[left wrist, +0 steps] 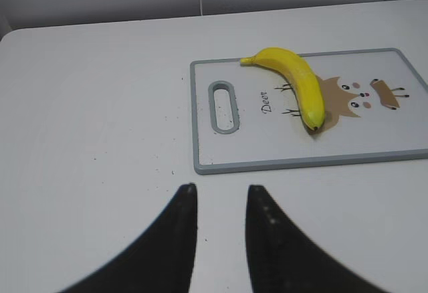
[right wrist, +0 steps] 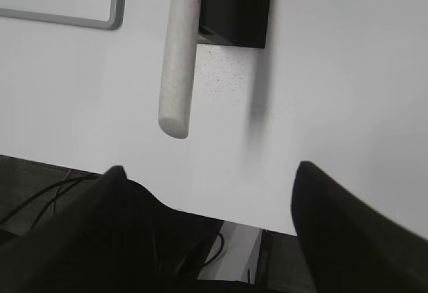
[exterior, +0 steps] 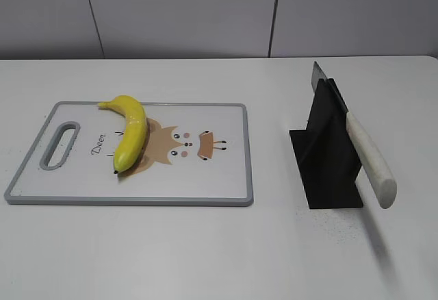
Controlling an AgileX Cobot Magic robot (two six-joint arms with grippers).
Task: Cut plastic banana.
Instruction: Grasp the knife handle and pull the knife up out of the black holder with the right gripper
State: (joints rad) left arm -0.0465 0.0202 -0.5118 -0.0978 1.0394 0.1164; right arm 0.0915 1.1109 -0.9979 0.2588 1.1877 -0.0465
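Observation:
The plastic banana (exterior: 130, 130) lies whole on the left part of a grey-rimmed white cutting board (exterior: 233, 197) with a deer picture; it also shows in the left wrist view (left wrist: 297, 82). A knife (exterior: 369, 159) with a white handle rests slanted in a black stand (exterior: 325, 156); its handle (right wrist: 179, 59) sticks out toward the table's front edge. My left gripper (left wrist: 219, 189) is open and empty, high above the table, well short of the board. My right gripper (right wrist: 208, 167) is wide open and empty, short of the knife handle, over the table's front edge. Neither gripper shows in the exterior view.
The white table (exterior: 205, 252) ends at a grey wall behind. In the right wrist view cables and a floor area (right wrist: 227, 253) show below the table's front edge. The black stand (right wrist: 237, 5) sits right of the board's corner (right wrist: 114, 12).

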